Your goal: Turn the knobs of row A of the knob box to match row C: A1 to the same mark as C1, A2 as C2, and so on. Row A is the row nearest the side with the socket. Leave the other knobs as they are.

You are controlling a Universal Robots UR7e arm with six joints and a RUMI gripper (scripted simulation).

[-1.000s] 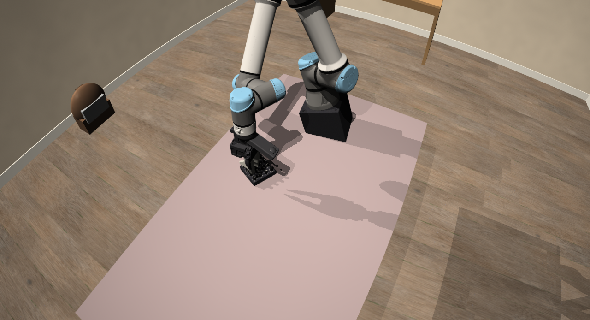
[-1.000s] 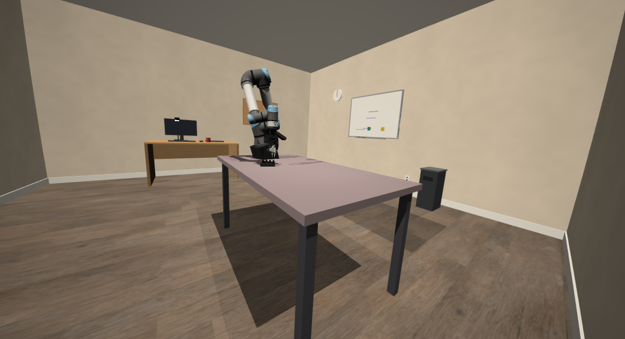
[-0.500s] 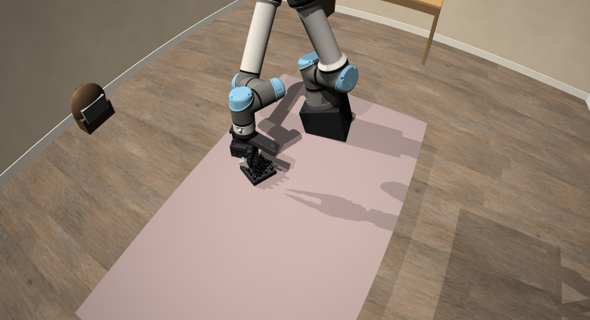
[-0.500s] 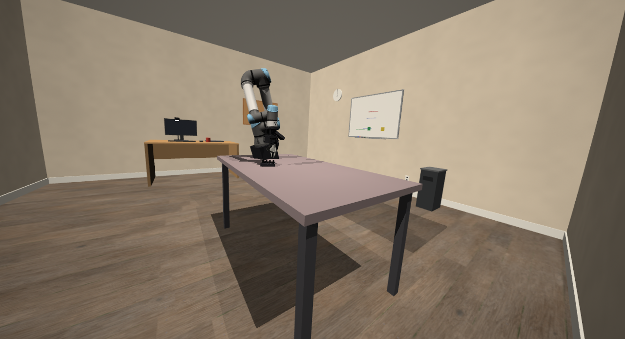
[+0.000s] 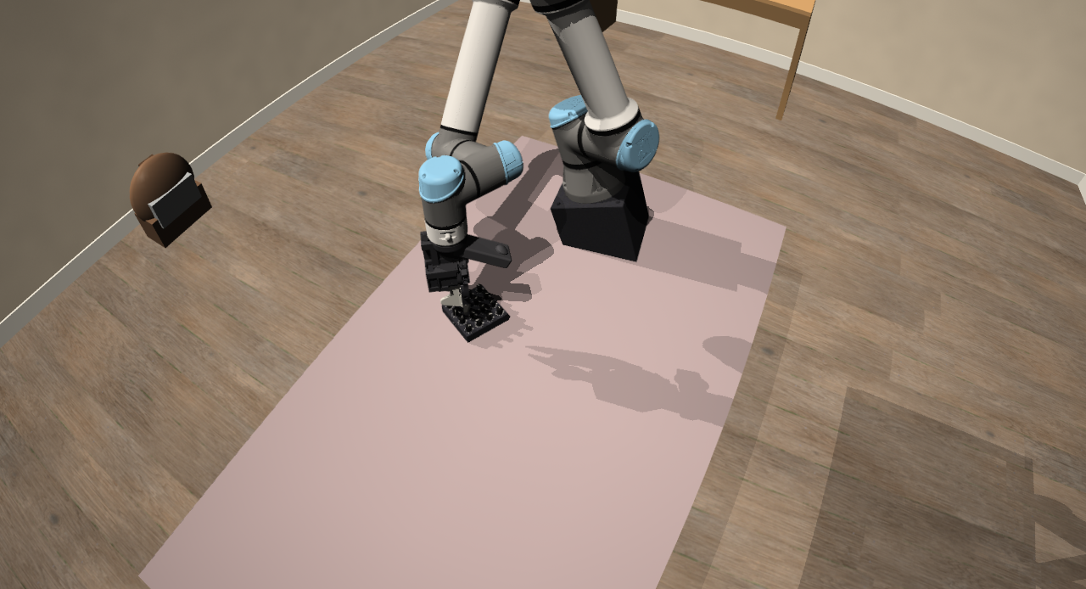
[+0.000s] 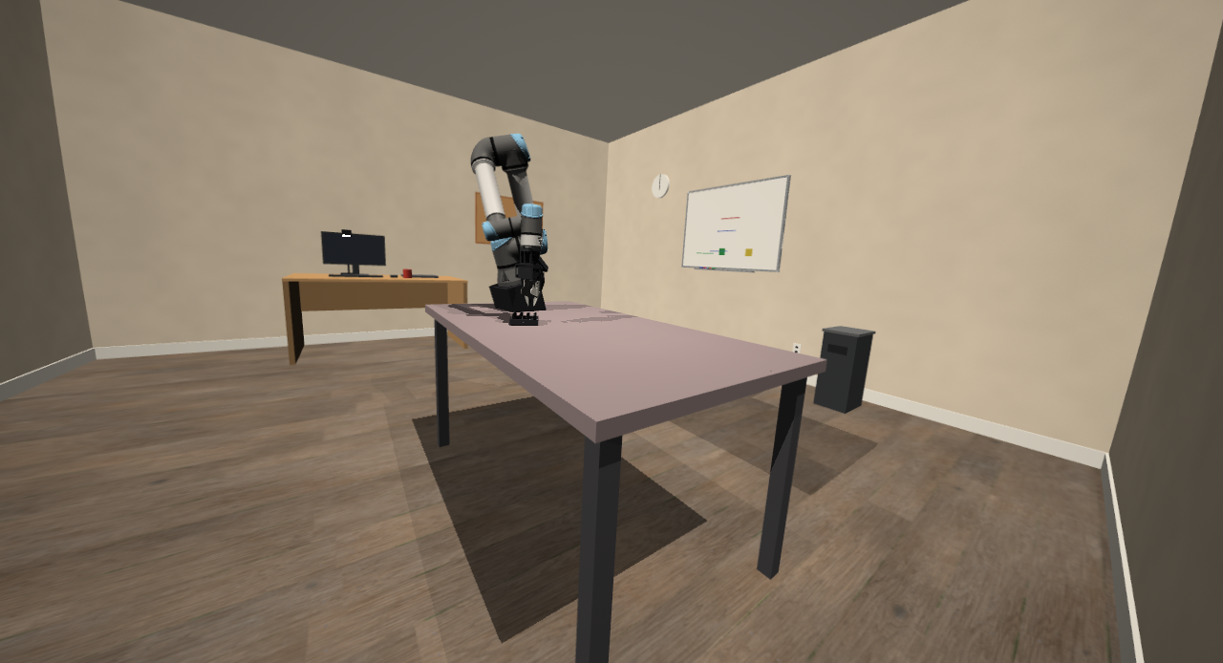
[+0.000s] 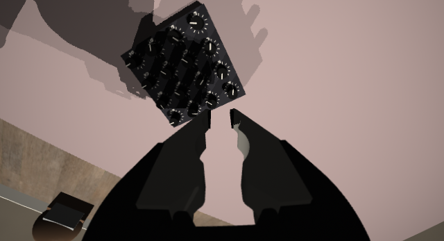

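Two-jaw end effector (image 5: 460,305) (image 6: 533,304) (image 7: 220,110) hanging over a black, square-looking knob box (image 5: 485,326) (image 6: 523,320) (image 7: 225,53).
Going left to right in the top view, a brown rounded object with a dark panel (image 5: 178,198) (image 7: 63,214) is standing beyond the pinkish table (image 5: 456,449) (image 6: 650,359) (image 7: 329,95); the dark-fingered end effector is pointing down, its tips standing slightly apart with nothing showing between them; the knob box is lying flat on the table, sitting cornerwise, one corner pointing toward the bottom edge, its sides running diagonally and no long axis standing out; the arm's black block base (image 5: 600,228) (image 6: 504,295) is standing farther right. Whether the tips are touching any knob, I cannot tell.
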